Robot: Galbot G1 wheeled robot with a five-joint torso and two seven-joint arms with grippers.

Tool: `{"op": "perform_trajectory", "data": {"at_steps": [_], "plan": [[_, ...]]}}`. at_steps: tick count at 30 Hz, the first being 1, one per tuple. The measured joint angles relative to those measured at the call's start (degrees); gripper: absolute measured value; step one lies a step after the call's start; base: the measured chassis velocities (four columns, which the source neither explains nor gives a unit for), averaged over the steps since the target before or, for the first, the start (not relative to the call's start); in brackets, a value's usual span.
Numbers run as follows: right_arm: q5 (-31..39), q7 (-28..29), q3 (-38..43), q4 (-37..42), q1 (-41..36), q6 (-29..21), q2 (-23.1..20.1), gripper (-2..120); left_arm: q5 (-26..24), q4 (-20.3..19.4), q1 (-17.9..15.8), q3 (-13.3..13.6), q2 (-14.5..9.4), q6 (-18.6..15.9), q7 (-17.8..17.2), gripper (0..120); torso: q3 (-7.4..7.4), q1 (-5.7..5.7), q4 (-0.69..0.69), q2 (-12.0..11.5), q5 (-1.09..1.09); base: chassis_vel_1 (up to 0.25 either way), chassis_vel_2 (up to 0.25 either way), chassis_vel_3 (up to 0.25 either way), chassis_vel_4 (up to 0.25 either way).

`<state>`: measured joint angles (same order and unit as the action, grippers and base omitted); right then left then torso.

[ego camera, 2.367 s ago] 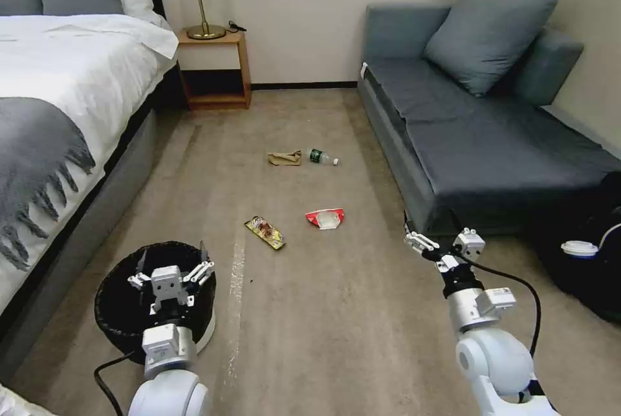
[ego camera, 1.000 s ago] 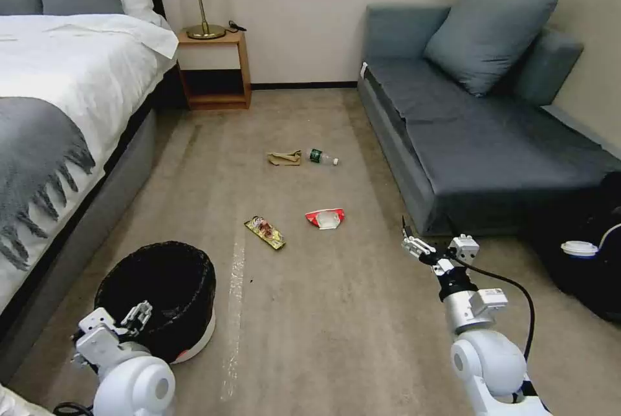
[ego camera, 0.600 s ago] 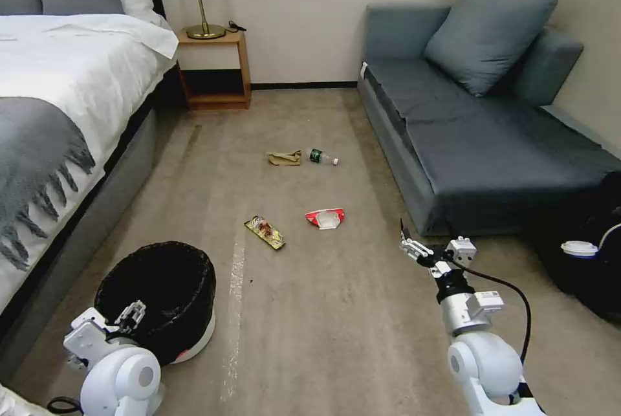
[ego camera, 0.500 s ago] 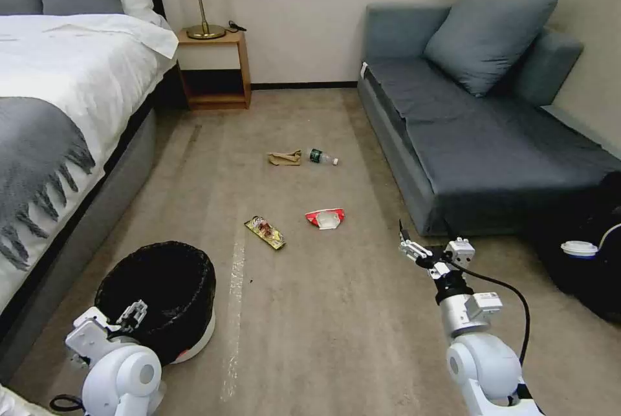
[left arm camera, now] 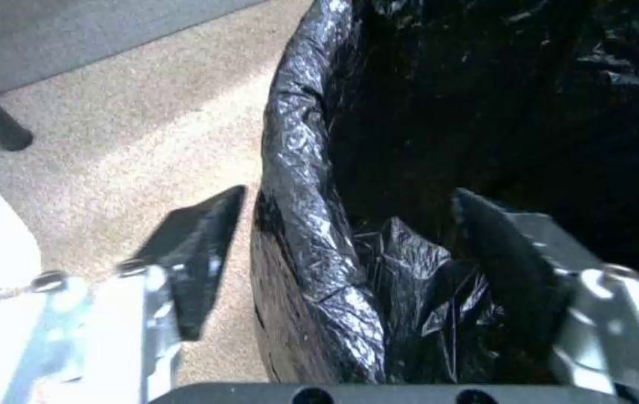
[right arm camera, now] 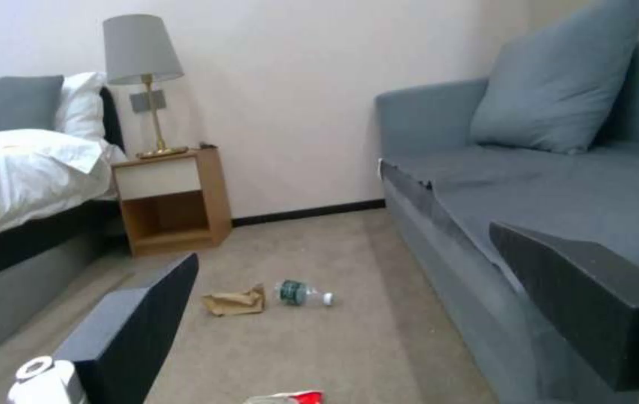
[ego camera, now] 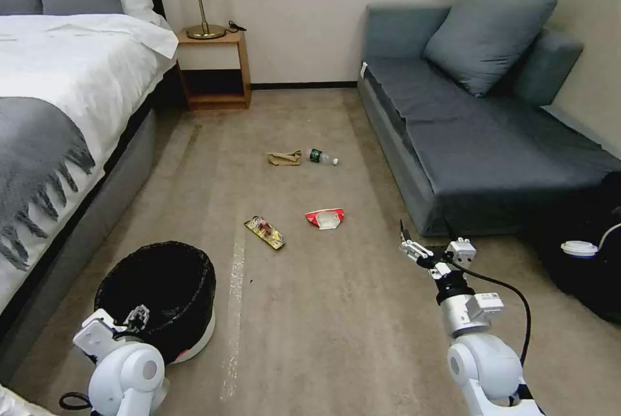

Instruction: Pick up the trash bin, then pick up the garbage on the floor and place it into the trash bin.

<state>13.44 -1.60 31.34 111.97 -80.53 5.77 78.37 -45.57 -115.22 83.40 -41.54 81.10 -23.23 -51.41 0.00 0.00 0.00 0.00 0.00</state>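
Now left gripper (left arm camera: 350, 264) open astride trash bin (ego camera: 165, 286) rim; right gripper (ego camera: 430, 251) open

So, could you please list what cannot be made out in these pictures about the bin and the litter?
- Trash bin: its bottom is lost in the dark black liner, in the head and left wrist views.
- Left gripper: whether its fingers touch the bin's rim, which it straddles open; the liner's folds hide it.
- Red-and-white packet: cut off by the right wrist picture's edge.
- Bottle and snack wrapper: print too small in the head view.
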Motion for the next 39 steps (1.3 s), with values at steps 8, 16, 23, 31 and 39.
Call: {"op": "perform_trajectory", "data": {"at_steps": [8, 16, 23, 31, 39], "plan": [[0.1, 0.0, 0.1, 0.0, -0.1, 0.1, 0.0, 100, -0.5, 0.6, -0.3, 0.0, 0.1, 0.1, 0.0, 32, 0.00, 0.00, 0.00, 0.0, 0.00, 0.000, 0.000, 0.000, 0.000], [0.1, 0.0, 0.1, 0.0, -0.1, 0.1, -0.1, 100, -0.7, 0.2, -0.3, 0.2, 0.3, 0.2, -0.1, 6, 0.00, 0.00, 0.00, 0.0, 0.00, 0.000, 0.000, 0.000, 0.000], [0.2, 0.0, 0.1, 0.0, -0.2, 0.3, -0.1, 100, -0.9, -1.1, 0.1, 0.3, 0.4, 0.2, 0.0, 0, 0.00, 0.00, -0.01, 0.0, 0.00, 0.000, 0.000, 0.000, 0.000], [0.3, 0.0, 0.1, 0.1, -0.4, 0.8, 0.1, 100, -0.8, -5.8, 1.4, -0.4, 0.1, 0.1, -0.5, 0, 0.00, 0.00, 0.00, 0.0, 0.00, 0.000, 0.000, 0.000, 0.000], [0.2, -0.1, 0.1, 0.3, -0.8, 1.9, 0.5, 100, 0.9, -13.9, 3.8, 0.0, -0.1, -0.8, -1.4, 0, 0.00, 0.00, 0.00, 0.0, 0.00, 0.000, 0.000, 0.000, 0.000]]}}
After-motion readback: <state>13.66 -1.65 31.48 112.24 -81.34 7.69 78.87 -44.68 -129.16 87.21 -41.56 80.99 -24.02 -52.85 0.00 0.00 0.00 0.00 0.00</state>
